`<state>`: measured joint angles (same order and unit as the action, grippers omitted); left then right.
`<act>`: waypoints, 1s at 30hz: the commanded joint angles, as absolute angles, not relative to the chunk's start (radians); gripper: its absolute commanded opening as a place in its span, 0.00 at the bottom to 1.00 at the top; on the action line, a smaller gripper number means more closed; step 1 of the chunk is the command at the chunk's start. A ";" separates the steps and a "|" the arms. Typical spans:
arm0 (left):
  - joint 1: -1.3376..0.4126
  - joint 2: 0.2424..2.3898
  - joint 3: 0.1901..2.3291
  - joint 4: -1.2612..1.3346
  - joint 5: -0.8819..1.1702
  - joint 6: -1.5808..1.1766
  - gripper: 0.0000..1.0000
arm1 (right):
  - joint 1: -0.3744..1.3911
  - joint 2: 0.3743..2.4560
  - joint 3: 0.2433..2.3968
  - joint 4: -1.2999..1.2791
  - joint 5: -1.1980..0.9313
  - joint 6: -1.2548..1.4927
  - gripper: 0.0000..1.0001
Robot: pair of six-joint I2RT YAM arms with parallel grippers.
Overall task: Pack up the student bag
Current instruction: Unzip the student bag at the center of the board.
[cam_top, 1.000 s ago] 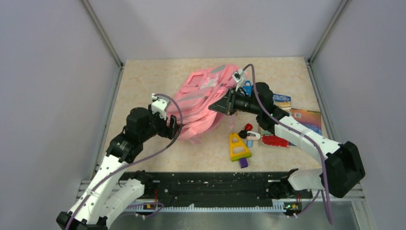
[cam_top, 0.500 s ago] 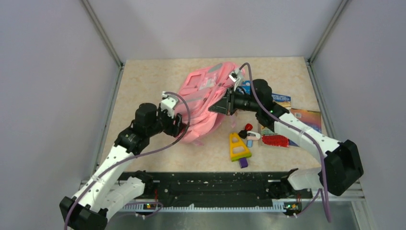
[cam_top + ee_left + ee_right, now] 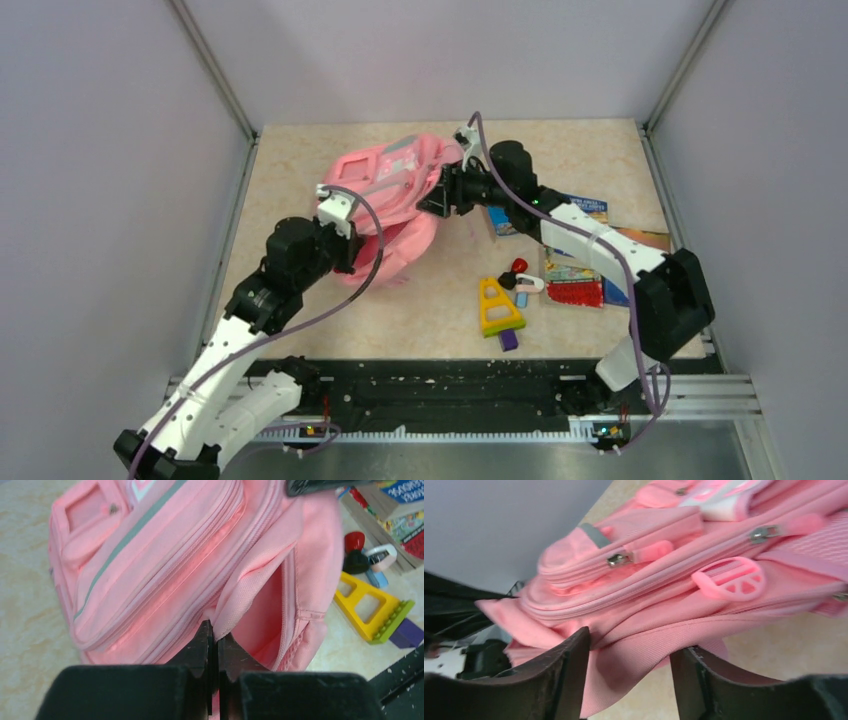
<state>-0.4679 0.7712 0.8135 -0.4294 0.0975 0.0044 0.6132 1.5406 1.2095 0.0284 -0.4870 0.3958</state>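
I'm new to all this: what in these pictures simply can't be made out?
Inside the student bag: the left wrist view shows only the opening's mouth; pink fabric hides the rest.
Books: top view, the right arm lies across them; titles too small.
Right gripper: the right wrist view is blurred, so whether its parted jaws touch the fabric between them is unclear.
Small items beside the yellow ruler: top view, too small to name.
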 commanded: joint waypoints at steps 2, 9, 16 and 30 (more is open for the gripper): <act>-0.474 0.746 0.958 -0.379 0.009 -0.103 0.00 | 0.615 1.676 1.317 -0.032 -0.331 0.313 0.70; -0.472 0.847 0.998 -0.402 -0.077 -0.139 0.00 | 0.614 1.580 1.171 0.079 -0.345 0.383 0.82; -0.472 0.870 0.983 -0.325 -0.123 -0.143 0.00 | 0.616 1.488 1.001 0.150 -0.361 0.464 0.82; -0.472 0.826 0.899 -0.235 -0.237 -0.062 0.00 | 0.607 1.355 0.933 -0.078 0.020 0.281 0.93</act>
